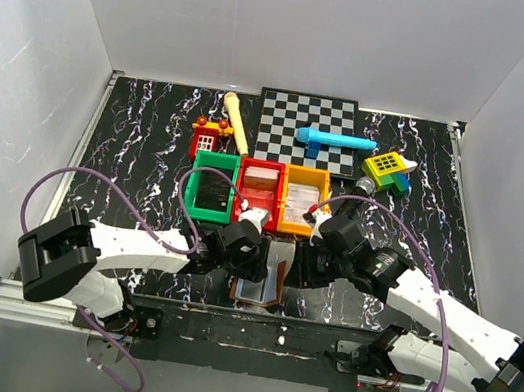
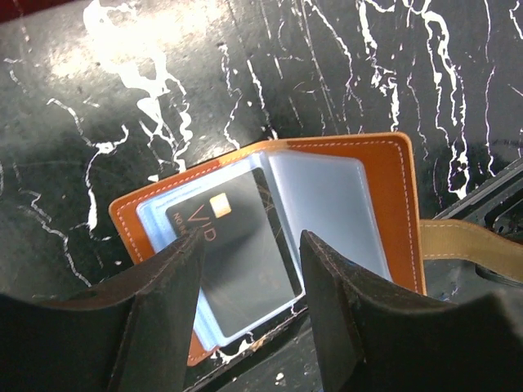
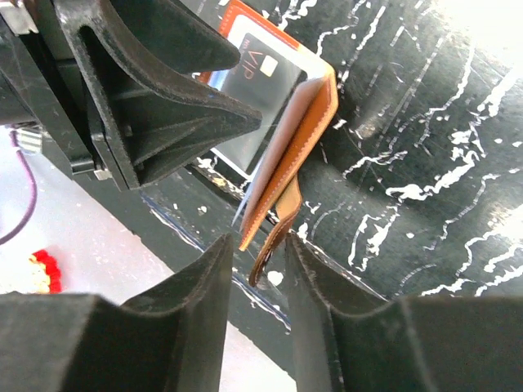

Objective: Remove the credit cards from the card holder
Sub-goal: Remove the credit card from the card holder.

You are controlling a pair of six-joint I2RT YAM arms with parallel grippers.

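The card holder [image 1: 259, 285] lies open at the table's front edge: brown cover [image 2: 384, 175], pale blue-grey sleeves. A black credit card [image 2: 233, 245] marked VIP sits in the left sleeve and also shows in the right wrist view [image 3: 265, 73]. My left gripper [image 2: 252, 241] is open just above that card, one finger on each side of it, touching nothing. My right gripper [image 3: 257, 245] stands narrowly open around the holder's brown strap [image 3: 274, 245] and the cover's corner. The strap leans on its right finger [image 3: 315, 269]; a small gap shows at the left finger. In the top view both grippers, left [image 1: 253, 260] and right [image 1: 292, 265], flank the holder.
A green bin [image 1: 213, 185], a red bin [image 1: 260, 188] and an orange bin [image 1: 303, 198] stand just behind the grippers. Farther back are a chessboard [image 1: 306, 128], a blue toy [image 1: 333, 141], a wooden stick [image 1: 238, 121] and a yellow block toy [image 1: 389, 168]. The table's front edge [image 3: 204, 237] runs under the holder.
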